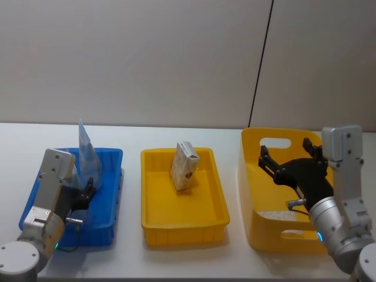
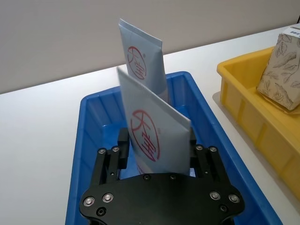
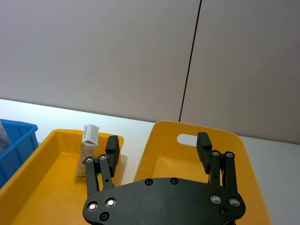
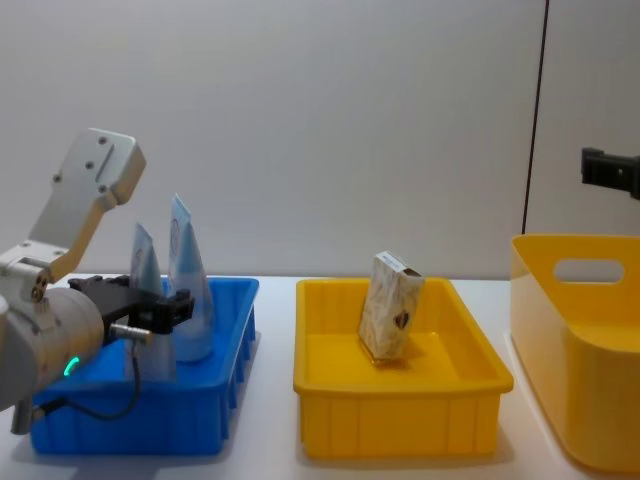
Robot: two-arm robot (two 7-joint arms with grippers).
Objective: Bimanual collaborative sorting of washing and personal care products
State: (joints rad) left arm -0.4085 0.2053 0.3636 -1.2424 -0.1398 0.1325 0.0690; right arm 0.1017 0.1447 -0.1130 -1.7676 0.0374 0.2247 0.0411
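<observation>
The nearer tube, pale blue with a red logo, stands crimped end up in the blue tray. Your left gripper is closing on it, with a finger beside each side edge. Just behind it, the farther tube stands upright in the same tray. You cannot tell from these views whether the two tubes touch.

To the right of the blue tray on the white table, the yellow tray holds the beige carton. The carton stands on end toward the tray's far half, leaning a little, with its flap uppermost.

At the far right sits the tall yellow bin with a cut-out handle. Your right gripper hangs above that bin with its fingers spread wide apart.
</observation>
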